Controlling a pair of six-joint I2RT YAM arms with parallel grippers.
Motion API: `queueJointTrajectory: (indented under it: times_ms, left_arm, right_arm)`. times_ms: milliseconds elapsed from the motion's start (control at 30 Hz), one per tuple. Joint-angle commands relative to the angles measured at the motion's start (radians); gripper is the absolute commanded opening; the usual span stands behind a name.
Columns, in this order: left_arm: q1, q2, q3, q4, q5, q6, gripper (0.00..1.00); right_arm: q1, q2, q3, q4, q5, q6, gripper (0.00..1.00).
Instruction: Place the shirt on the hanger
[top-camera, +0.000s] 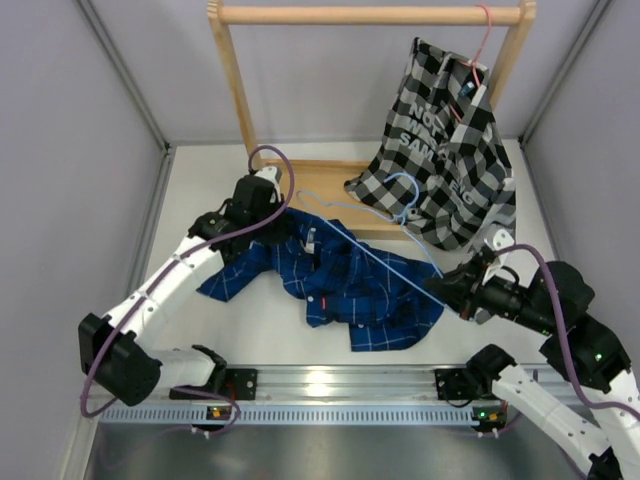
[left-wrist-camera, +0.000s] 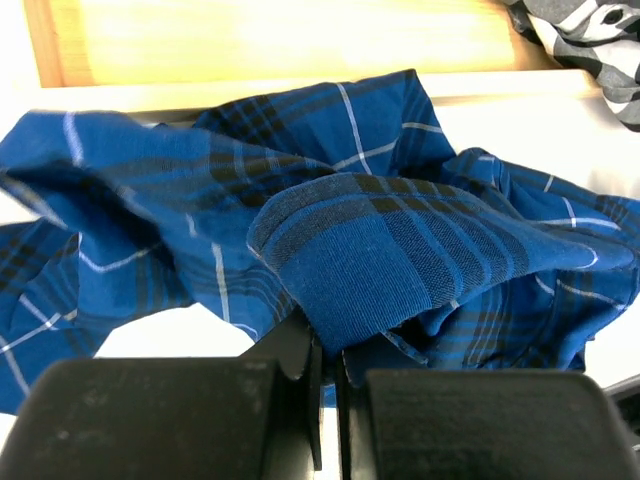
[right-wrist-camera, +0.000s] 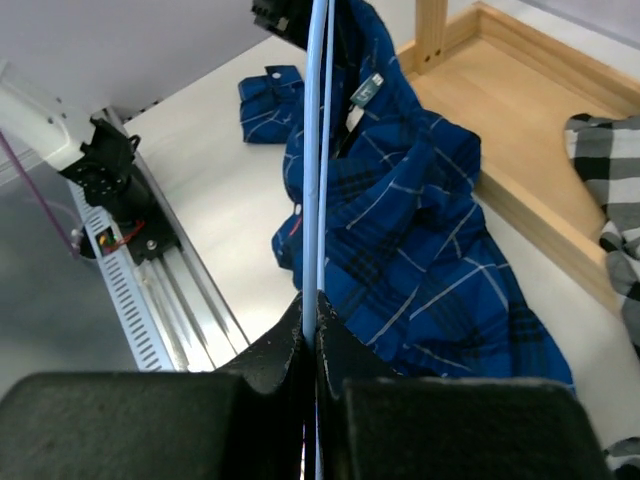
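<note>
Evidently the limp, light shirt (top-camera: 350, 290) wants a fold-pinch, as our left gripper (left-wrist-camera: 325, 350) has at its ten o'clock; our right gripper (right-wrist-camera: 312, 320) nips the stiff hanger (top-camera: 380, 258).

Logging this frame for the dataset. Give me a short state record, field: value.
left gripper: shut on shirt
right gripper: shut on hanger wire
shirt: crumpled on table, not on hanger
hanger: slants across shirt, hook toward rack
rack: checked shirt hangs from pink hanger
task: not done
</note>
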Motion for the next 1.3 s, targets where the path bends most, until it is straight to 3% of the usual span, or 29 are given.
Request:
queueJointTrajectory:
  times_ms: [0,367,633,767,1000,1133,1267]
  left_arm:
    - [0.039,0.034,0.079,0.093,0.117,-0.008,0.00]
    - [0.043,0.013,0.029,0.153,0.272,-0.037,0.00]
    - [0.017,-0.053,0.007,0.148,0.429,0.003,0.00]
    - [-0.065,-0.099,0.070,0.023,0.345,0.078,0.00]
    - [-0.102,-0.130,0.216,-0.252,0.214,0.185,0.00]
    - [-0.112,-0.131,0.276,-0.366,0.124,0.222,0.00]
    - [-0.117,-0.136,0.349,-0.455,0.038,0.225,0.00]
  right_arm:
    - [0.008,-0.028,-0.053,-0.051,-0.051,0.051,0.00]
    - [0.008,-0.009,-0.150,-0.026,-0.037,0.089,0.00]
    - [0.009,0.112,-0.164,0.190,-0.137,0.133,0.00]
    - [0.009,0.218,-0.149,0.299,-0.227,0.111,0.00]
    - [0.014,0.375,-0.101,0.492,-0.453,0.041,0.00]
    - [0.035,0.508,-0.028,0.473,-0.551,-0.066,0.00]
    - [0.075,0.667,0.058,0.390,-0.531,-0.213,0.00]
